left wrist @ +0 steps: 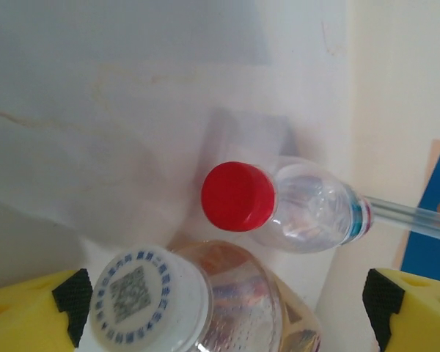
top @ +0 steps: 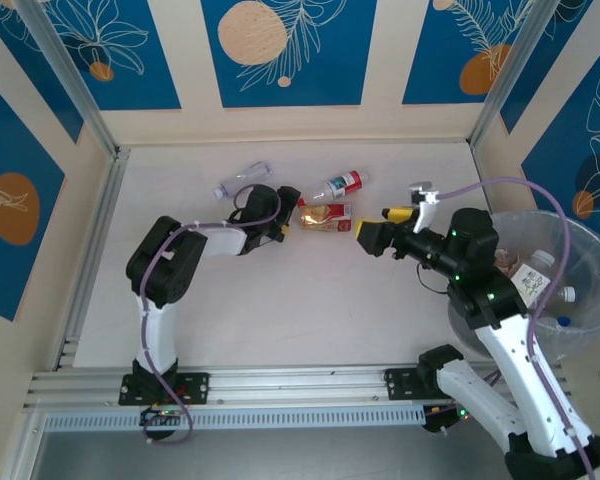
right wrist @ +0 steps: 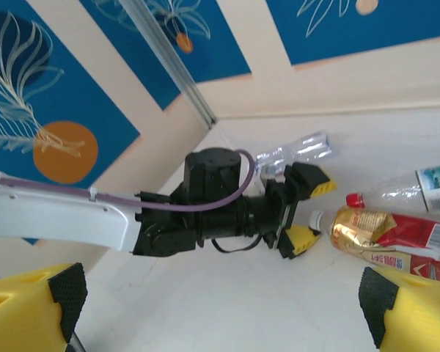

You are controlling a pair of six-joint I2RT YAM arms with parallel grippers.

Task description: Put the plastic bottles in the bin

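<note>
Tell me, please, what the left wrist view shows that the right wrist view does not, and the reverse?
Left wrist: the printed code on the white cap of the gold bottle, seen end-on. Right wrist: the left end effector, open with its fingers either side of that cap, and a clear bottle lying behind it. Both: the gold bottle and the red-capped bottle beside it.

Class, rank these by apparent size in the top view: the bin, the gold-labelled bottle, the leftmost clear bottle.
1. bin
2. gold-labelled bottle and leftmost clear bottle: these look about alike, so they are not ranked.
</note>
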